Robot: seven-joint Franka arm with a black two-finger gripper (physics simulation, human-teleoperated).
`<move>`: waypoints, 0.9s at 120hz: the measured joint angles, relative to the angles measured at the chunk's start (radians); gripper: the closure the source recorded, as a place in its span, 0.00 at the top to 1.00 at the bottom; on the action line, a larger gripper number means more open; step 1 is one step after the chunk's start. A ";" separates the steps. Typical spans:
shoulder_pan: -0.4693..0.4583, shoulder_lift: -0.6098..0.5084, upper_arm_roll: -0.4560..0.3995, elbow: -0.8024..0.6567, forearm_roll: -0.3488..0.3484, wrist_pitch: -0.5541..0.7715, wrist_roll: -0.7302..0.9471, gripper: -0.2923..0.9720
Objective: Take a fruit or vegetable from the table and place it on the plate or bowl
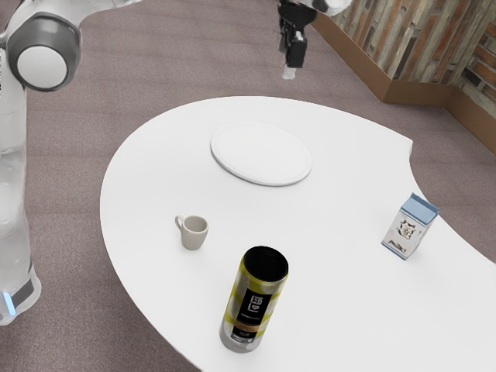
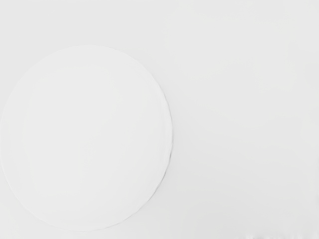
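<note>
A flat white plate [image 1: 261,153] lies on the far middle of the white table [image 1: 349,232], and nothing rests on it. My black gripper [image 1: 290,71] hangs high above the table's far edge, beyond the plate and a little toward the exterior view's right, pointing down. In the wrist view the plate [image 2: 84,137] lies off to the left with bare tabletop [image 2: 244,99] beside it.
A small beige cup [image 1: 192,231] stands in front of the plate. A tall yellow and black can [image 1: 253,310] stands near the front edge. A blue and white milk carton [image 1: 410,225] stands at the exterior view's right. A wooden wall [image 1: 418,39] runs behind.
</note>
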 joint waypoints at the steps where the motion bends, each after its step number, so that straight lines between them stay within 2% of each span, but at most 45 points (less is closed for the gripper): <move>1: -0.009 0.006 -0.002 -0.002 -0.001 -0.001 0.001 0.77; 9: -0.057 0.050 -0.011 -0.012 -0.009 -0.007 0.008 0.77; 28: -0.041 0.080 -0.019 -0.022 -0.016 -0.015 0.022 0.77; 48: -0.066 0.076 -0.025 -0.028 -0.041 -0.036 0.041 0.77; 60: -0.117 0.080 -0.024 -0.089 -0.082 -0.056 0.065 0.77; 73: -0.255 0.070 -0.022 -0.155 -0.076 -0.069 0.091 0.77; 80: -0.290 0.040 -0.018 -0.258 -0.067 -0.061 0.109 0.77; 97: -0.295 -0.226 -0.005 -0.755 -0.067 0.140 0.145 0.77; 108: -0.295 -0.266 -0.009 -0.887 -0.072 0.320 0.161 0.77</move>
